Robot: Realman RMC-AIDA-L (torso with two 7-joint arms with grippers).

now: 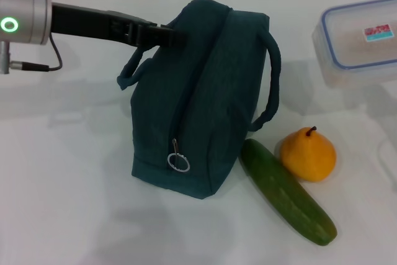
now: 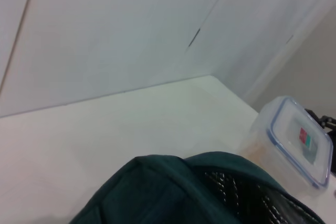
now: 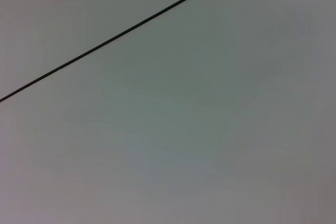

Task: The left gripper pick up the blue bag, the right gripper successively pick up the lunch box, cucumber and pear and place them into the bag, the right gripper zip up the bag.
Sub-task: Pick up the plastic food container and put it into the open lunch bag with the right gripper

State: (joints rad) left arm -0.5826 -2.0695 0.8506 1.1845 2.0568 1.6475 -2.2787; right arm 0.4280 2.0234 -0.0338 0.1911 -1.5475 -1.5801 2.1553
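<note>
Lunch box: clear plastic, blue-rimmed lid, at 2 o'clock from the bag on the white table. Its lid carries a small label in red and teal; the writing is too small to read. The left wrist view shows the same box just beyond the bag's top edge.

Pear: yellow-orange, dark stem upward, at 4 o'clock from the bag, just beside the cucumber and possibly touching it.

Cucumber: dark green, lying diagonally, its upper end against the bag's lower right corner.

Blue bag: dark teal fabric, upright at centre, two loop handles, zipper running down the near face to a metal ring pull. In the left wrist view the top appears partly open, showing dark lining.

Left gripper: reaching in from 10 o'clock, black fingers partly open at the bag's top edge.

Right gripper: not visible; its wrist camera shows only a pale surface crossed by a dark line.
</note>
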